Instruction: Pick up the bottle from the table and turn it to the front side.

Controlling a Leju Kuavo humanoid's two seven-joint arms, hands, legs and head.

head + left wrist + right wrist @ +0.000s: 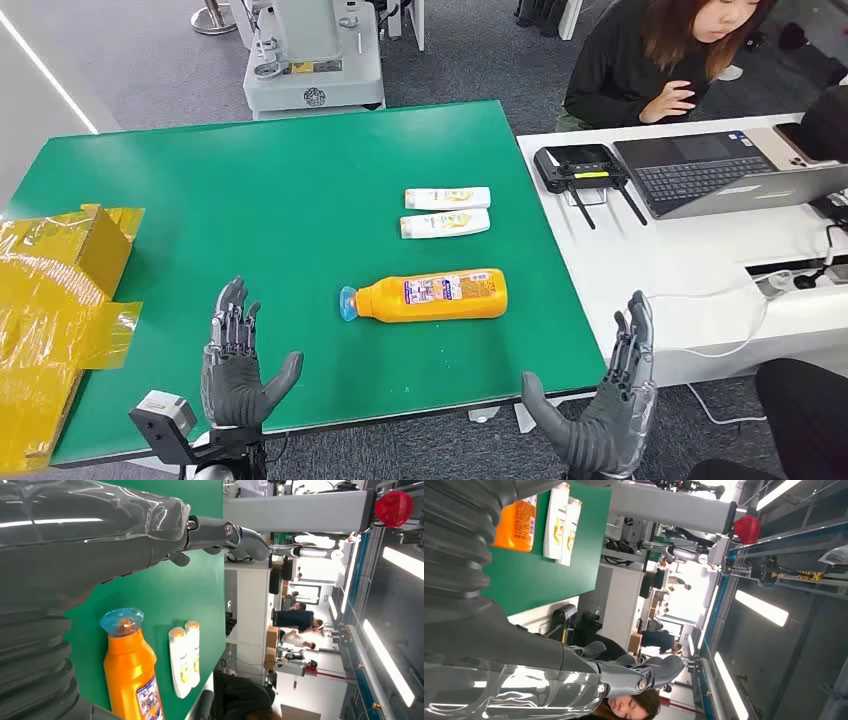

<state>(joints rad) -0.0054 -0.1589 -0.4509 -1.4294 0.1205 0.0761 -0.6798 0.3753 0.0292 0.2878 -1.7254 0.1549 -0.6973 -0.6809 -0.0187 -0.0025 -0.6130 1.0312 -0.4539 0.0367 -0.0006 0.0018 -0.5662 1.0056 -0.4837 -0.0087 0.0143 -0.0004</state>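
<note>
The orange bottle (432, 296) lies on its side on the green table (250, 200) — blue cap toward the left edge, label up, nearer the front-right corner. Two white bottles (446, 211) lie side by side just behind it. Left hand (235, 362) and right hand (600, 400) hover at the front edge — both empty, fingers spread.

1 orange bottle (432, 296), 2 white tubes (447, 211), 1 laptop (720, 173).

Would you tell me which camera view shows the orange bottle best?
The head view: the orange bottle lies whole on its side, label up. The left wrist view crops its base; the right wrist view catches just a labelled corner.
</note>
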